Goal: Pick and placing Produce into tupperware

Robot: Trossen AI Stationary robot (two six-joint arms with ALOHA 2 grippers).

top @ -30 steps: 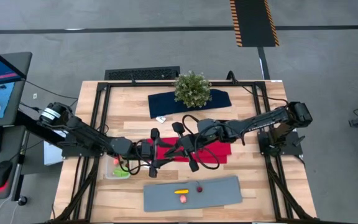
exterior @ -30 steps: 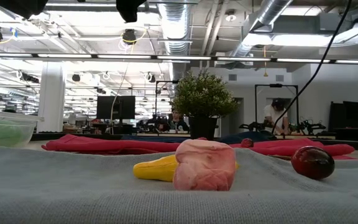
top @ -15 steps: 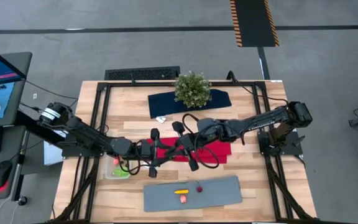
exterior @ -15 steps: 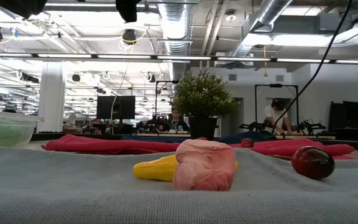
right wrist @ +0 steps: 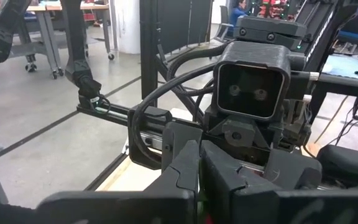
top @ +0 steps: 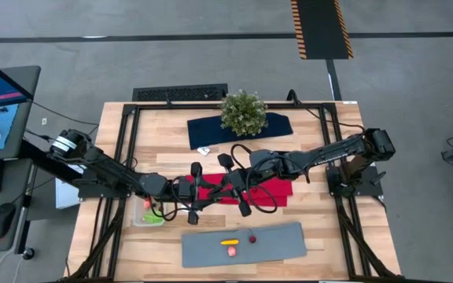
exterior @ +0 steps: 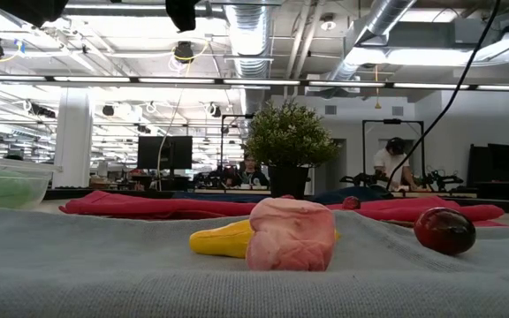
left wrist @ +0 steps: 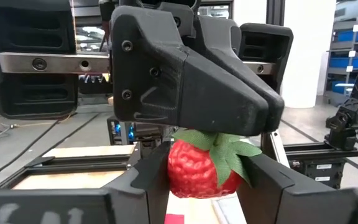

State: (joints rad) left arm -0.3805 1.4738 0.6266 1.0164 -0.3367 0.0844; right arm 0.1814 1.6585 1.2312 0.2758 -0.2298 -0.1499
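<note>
The left gripper [left wrist: 194, 180] and right gripper [right wrist: 199, 163] meet nose to nose above the red cloth [top: 270, 191] at the middle of the table [top: 329, 141], apparently a handover. The left fingers [left wrist: 272, 180] are partly closed on a red strawberry [left wrist: 197, 169], while the right gripper's fingers look nearly together and seem to be letting go. The tupperware [top: 149, 215] waits near the table's left edge with green produce [top: 154, 219] inside, so the left arm is the nearer carrier; a yellow piece [exterior: 224, 239], pink piece [exterior: 291, 234] and dark red fruit [exterior: 444, 230] lie on the grey mat [top: 278, 242] along the front edge.
</note>
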